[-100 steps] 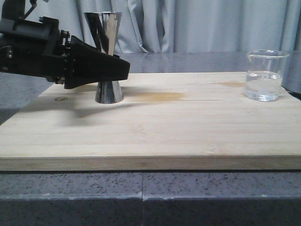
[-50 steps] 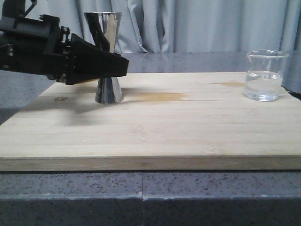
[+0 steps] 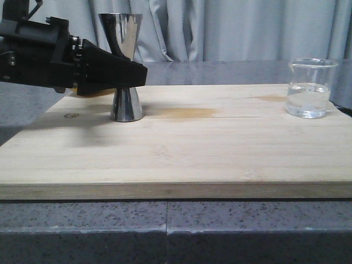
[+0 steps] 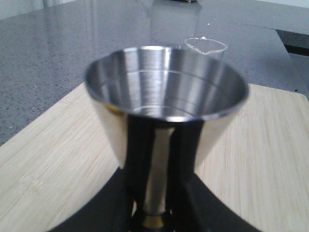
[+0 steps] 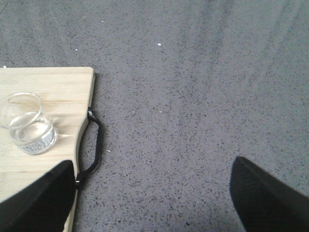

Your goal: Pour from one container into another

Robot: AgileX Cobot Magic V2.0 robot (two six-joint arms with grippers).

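Now my left fingers (image 3: 132,74) sit at the narrow gold-banded waist of the tall shiny stainless-steel hourglass jigger (image 3: 125,66), 1 black finger on each side of it in my left wrist view, though I cannot tell whether they actually press the metal. It stands upright near the left rear of the pale wooden cutting board (image 3: 181,148), which lies on the grey speckled worktop (image 3: 165,231). Well apart, at the board's right rear, stands the small clear glass beaker (image 3: 309,88), holding some clear liquid. My right fingers (image 5: 154,203) are spread wide over the worktop beside the board's black handle (image 5: 92,145), holding nothing.
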